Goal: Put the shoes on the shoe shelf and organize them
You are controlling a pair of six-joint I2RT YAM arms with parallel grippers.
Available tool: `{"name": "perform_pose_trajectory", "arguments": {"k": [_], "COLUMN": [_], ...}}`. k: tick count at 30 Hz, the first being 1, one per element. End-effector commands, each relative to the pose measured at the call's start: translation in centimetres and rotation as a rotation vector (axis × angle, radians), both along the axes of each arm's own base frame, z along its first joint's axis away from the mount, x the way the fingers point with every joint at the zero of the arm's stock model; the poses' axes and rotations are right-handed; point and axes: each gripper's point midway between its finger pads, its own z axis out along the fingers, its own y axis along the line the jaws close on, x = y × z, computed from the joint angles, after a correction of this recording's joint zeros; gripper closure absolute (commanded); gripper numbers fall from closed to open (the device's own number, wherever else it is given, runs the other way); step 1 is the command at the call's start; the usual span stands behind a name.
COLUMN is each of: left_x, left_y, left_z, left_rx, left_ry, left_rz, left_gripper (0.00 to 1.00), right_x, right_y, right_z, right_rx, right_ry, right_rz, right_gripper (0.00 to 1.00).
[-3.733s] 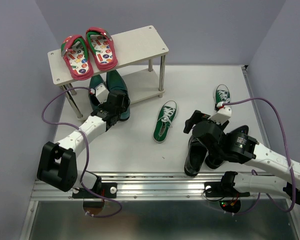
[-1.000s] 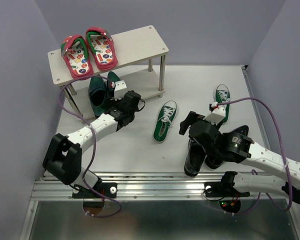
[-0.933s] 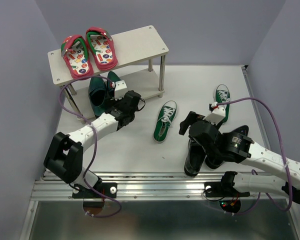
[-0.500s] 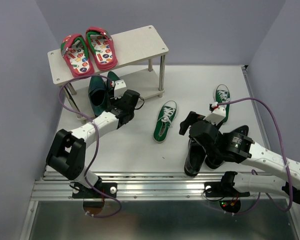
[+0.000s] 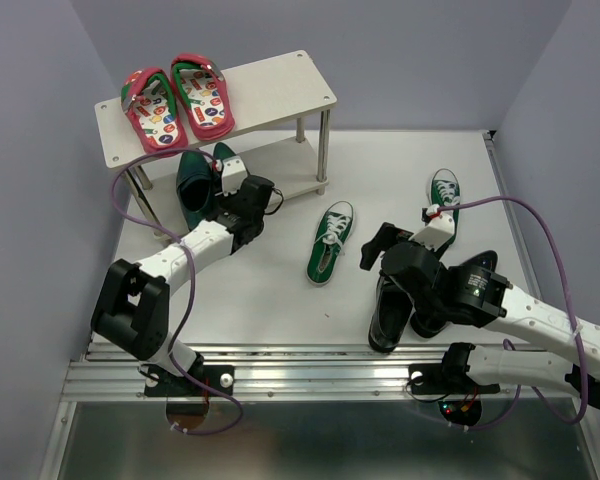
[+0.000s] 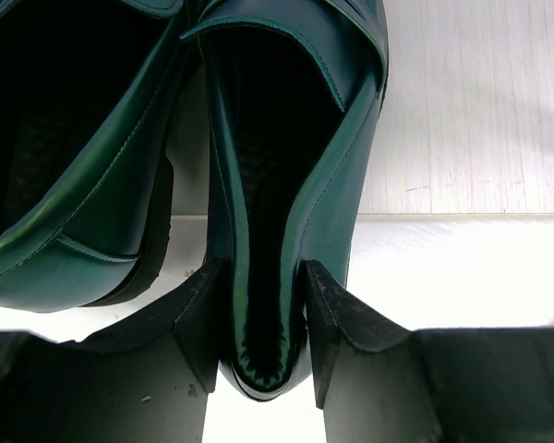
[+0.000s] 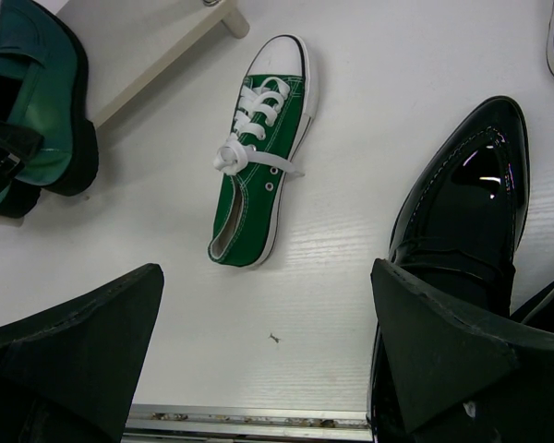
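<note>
Left gripper (image 6: 261,309): pinching the heel of one teal dress shoe (image 6: 291,129), toe end on the lower board of the shoe shelf (image 5: 275,85), beside its mate (image 6: 65,175). Right gripper (image 7: 263,281): spread wide, holding nothing, above the black dress shoes (image 7: 466,203). Green sneakers (image 5: 330,240) on the table (image 5: 270,290), well apart. Red flip-flops (image 5: 175,100) on the top board.

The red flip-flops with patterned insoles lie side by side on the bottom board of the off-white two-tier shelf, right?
Not the bottom: the red flip-flops with patterned insoles lie side by side on the top board of the off-white two-tier shelf, as the top external view shows.
</note>
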Motion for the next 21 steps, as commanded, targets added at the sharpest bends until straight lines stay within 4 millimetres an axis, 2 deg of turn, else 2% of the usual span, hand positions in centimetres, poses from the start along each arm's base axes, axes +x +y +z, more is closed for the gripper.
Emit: {"name": "perform_pose_trajectory", "arguments": {"k": [1,9,14,17,21], "left_x": [0.4,0.2,-0.2,-0.4,-0.5], "left_y": [3.6,5.1,5.6,6.3,6.9], "left_z": [4.1,4.0,4.7,5.2,5.0], "left_rx": [0.022,-0.006,-0.049,-0.031,-0.013], "left_ry": [-0.114,-0.146,-0.202,-0.217,-0.196], "left_rz": [0.153,0.246,0.296,0.318,0.319], "left_gripper": [0.98,1.00,1.00,1.00,1.00], "right_x": [0.1,0.1,0.0,-0.1,-0.1], "right_y": [-0.3,-0.2,-0.3,-0.6,-0.6], "right_z": [1.7,1.7,1.8,1.9,1.8], "right_rx": [0.049,0.051,0.057,0.065,0.060], "right_ry": [-0.028,-0.028,-0.028,-0.032,-0.031], "right_rz": [-0.022,-0.019,-0.017,-0.021,-0.022], "right_gripper": [0.00,0.00,0.00,0.00,0.00]}}
